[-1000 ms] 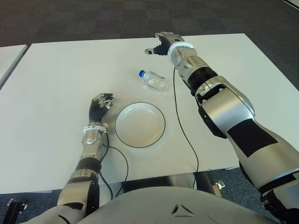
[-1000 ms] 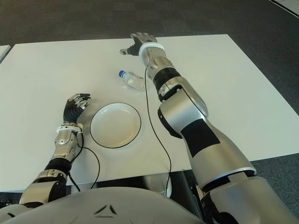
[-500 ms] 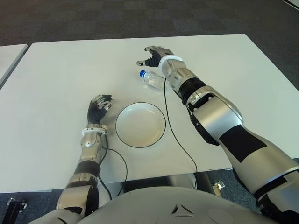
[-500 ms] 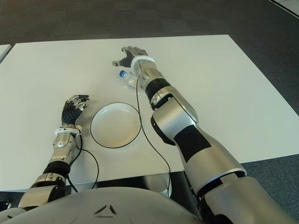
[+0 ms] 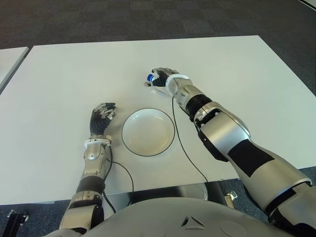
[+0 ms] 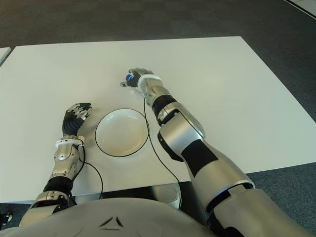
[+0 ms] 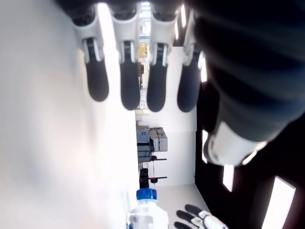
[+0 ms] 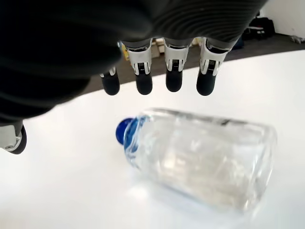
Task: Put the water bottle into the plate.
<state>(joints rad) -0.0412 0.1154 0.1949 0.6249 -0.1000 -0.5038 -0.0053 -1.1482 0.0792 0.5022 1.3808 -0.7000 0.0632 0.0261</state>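
The water bottle (image 8: 190, 160) lies on its side on the white desk (image 5: 59, 74), a little past the plate (image 5: 148, 132). Its blue cap (image 8: 125, 130) points away from the plate. It is not in the plate yet.

The right robot hand (image 5: 161, 79) is right over the bottle. In the right wrist view its fingers (image 8: 174, 76) are spread out above the clear bottle and do not squeeze it, so the hand holds nothing. I think it sits there so it can close down and pick the bottle up. Because the bottle is round and lying down, it could roll if it gets bumped.

The plate is near the bottle, so the carry looks short.

The left robot hand (image 5: 101, 118) shows just left of the plate, fingers curled, holding nothing. It looks like it is just waiting.
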